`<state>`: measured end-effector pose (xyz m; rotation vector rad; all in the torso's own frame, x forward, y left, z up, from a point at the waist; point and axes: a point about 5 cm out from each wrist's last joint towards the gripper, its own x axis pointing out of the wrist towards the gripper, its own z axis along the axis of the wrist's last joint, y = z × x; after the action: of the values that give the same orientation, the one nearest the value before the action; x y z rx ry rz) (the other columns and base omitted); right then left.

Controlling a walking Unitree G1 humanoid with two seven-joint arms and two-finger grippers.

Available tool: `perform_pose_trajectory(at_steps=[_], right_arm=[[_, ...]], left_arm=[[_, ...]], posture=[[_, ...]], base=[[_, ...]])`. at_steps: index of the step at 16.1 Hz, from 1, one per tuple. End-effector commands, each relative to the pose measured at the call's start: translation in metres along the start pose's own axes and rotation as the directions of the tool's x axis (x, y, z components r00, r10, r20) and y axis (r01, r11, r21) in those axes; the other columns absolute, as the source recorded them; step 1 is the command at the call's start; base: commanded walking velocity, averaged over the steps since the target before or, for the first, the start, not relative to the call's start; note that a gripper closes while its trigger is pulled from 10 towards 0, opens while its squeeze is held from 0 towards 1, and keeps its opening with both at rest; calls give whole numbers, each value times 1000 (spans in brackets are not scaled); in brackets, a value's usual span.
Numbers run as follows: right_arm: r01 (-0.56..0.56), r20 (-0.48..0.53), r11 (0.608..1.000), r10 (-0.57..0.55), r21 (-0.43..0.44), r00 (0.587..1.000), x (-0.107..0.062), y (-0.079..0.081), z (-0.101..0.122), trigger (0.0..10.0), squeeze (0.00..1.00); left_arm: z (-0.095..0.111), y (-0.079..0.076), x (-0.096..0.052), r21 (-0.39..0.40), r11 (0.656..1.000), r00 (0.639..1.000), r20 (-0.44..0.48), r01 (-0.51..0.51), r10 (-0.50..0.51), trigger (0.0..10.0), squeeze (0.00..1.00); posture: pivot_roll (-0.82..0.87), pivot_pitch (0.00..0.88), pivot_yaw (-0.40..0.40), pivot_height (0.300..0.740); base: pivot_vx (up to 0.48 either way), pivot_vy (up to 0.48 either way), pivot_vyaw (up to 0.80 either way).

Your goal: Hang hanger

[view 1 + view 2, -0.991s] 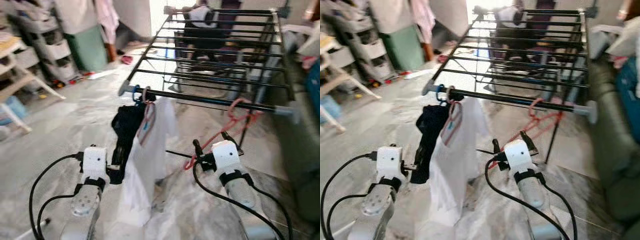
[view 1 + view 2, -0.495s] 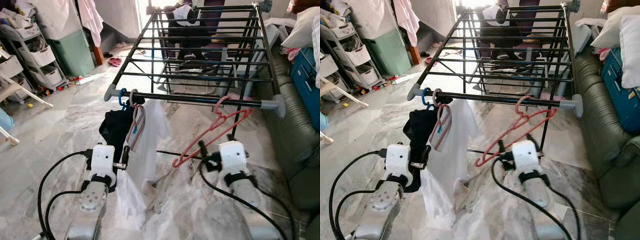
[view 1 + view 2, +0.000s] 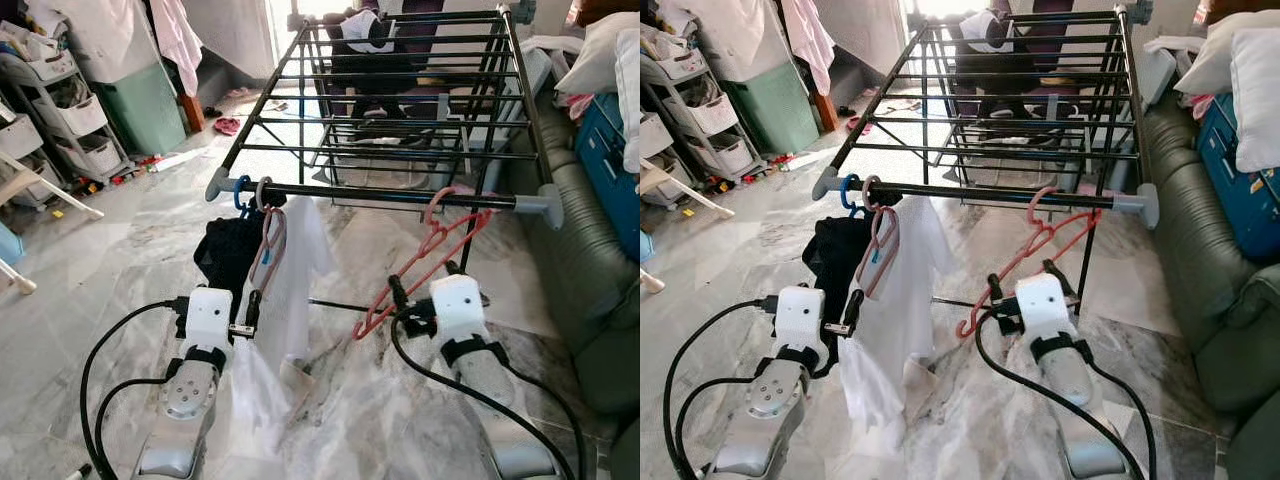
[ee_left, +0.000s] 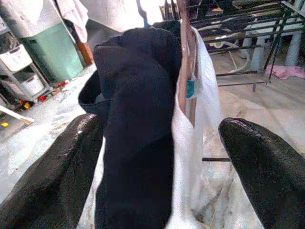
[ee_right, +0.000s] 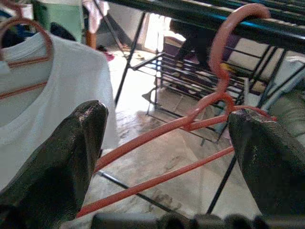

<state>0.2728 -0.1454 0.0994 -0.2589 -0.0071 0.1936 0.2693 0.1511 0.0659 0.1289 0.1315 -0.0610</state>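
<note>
Red hanger (image 3: pixel 425 255) hooked over near rail of drying rack (image 3: pixel 400 110), right of white shirt (image 3: pixel 300 270); right gripper (image 3: pixel 425 290) spread apart just below it; left gripper (image 3: pixel 248 300) likewise apart near dark garment (image 3: pixel 228 255).

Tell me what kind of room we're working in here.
Probably a lived-in home's laundry or living area: a black metal drying rack on a marble-patterned tile floor, a dark green leather sofa, and grey plastic storage drawers.
</note>
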Motion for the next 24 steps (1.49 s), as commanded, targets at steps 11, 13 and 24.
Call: perform_pose_trajectory(at_steps=[11, 13, 24], right_arm=[[-39, -7, 999, 39, 27, 999, 2, 0, 2, 10000, 0], [-35, 9, 999, 35, 28, 999, 3, -1, 4, 10000, 0], [-46, 39, 999, 46, 8, 998, 2, 2, 8, 10000, 0]], left_arm=[[0, 0, 6, 21, 1000, 1000, -2, 0, 0, 10000, 0], [0, -1, 7, 22, 1000, 1000, 3, 5, -5, 10000, 0], [-3, -1, 5, 26, 1000, 1000, -2, -3, 3, 10000, 0]], posture=[[-178, 0, 99, 740], [-179, 0, 100, 740], [-170, 0, 93, 740]], base=[[-231, 0, 0], [-276, 0, 0], [-276, 0, 0]])
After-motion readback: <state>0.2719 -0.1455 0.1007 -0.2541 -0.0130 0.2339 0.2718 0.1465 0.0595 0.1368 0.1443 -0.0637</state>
